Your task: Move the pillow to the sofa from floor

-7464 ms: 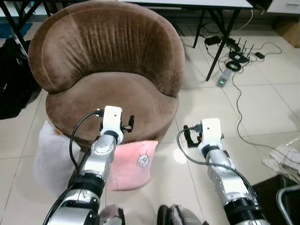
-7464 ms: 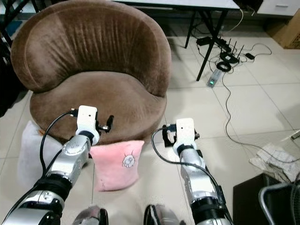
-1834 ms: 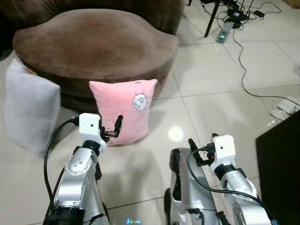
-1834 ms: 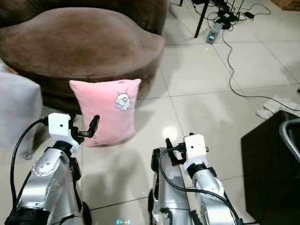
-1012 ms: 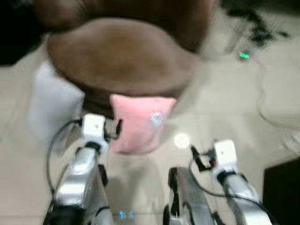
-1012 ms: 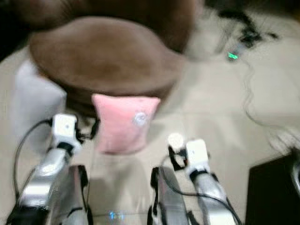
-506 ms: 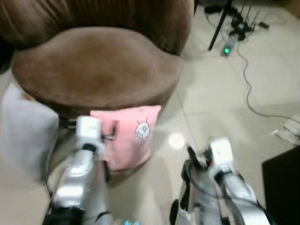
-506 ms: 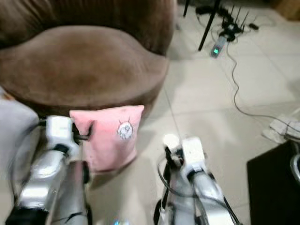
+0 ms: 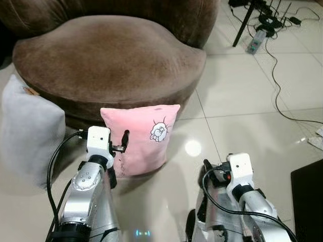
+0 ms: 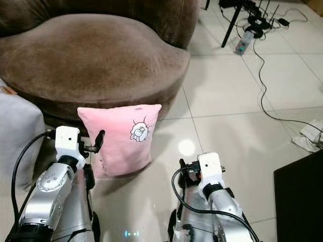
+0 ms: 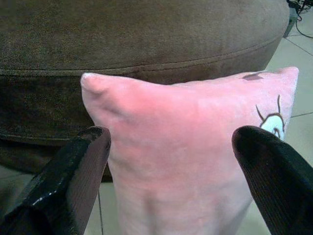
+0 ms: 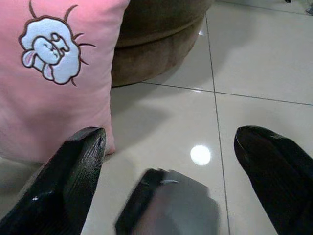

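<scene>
I see the pink pillow standing upright on the tiled floor, leaning against the brown sofa base at 12 o'clock. My left gripper sits just before it, jaws spread wide; its lower edge is cut off. My right gripper hangs open over tile. A grey cushion at 9 o'clock is partly cropped.

A pink pillow with a small rabbit drawing stands upright on the tiled floor, leaning against the front of the brown sofa. The left end effector is just beside the pillow's left edge. The right end effector is near, over the floor. Cables lie far right.
</scene>
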